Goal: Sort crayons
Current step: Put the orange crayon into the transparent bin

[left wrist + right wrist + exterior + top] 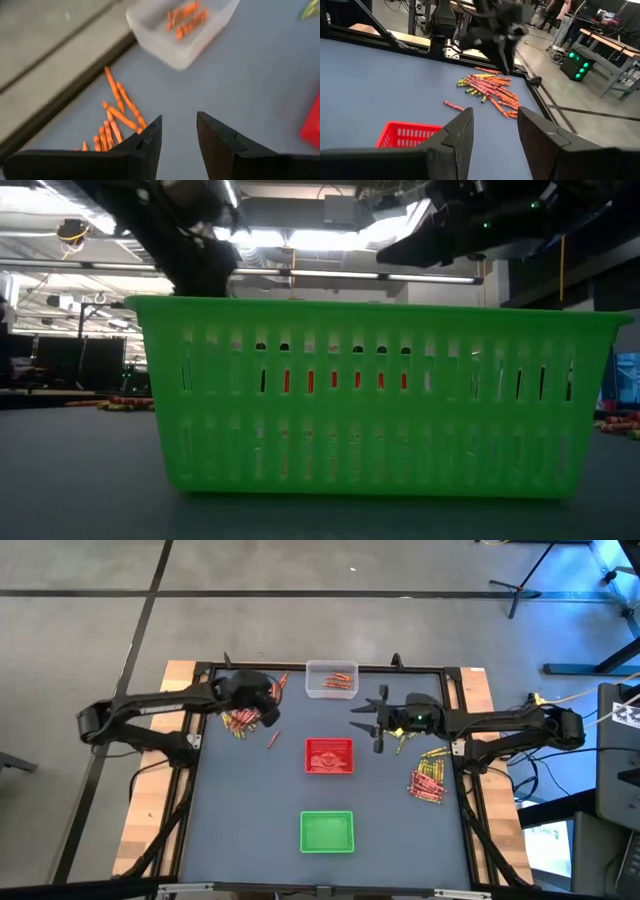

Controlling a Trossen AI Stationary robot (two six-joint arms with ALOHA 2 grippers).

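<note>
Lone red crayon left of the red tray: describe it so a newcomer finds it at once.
Start at the red tray in the middle of the table, between the clear tray and the green tray. Look toward the left arm's side: a single red crayon lies alone on bare mat. Unlike the heaped crayons beyond it, it touches no other crayon.

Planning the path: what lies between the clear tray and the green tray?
In the high view, the red tray sits between the clear tray and the green tray, with bare table on either side of it.
</note>
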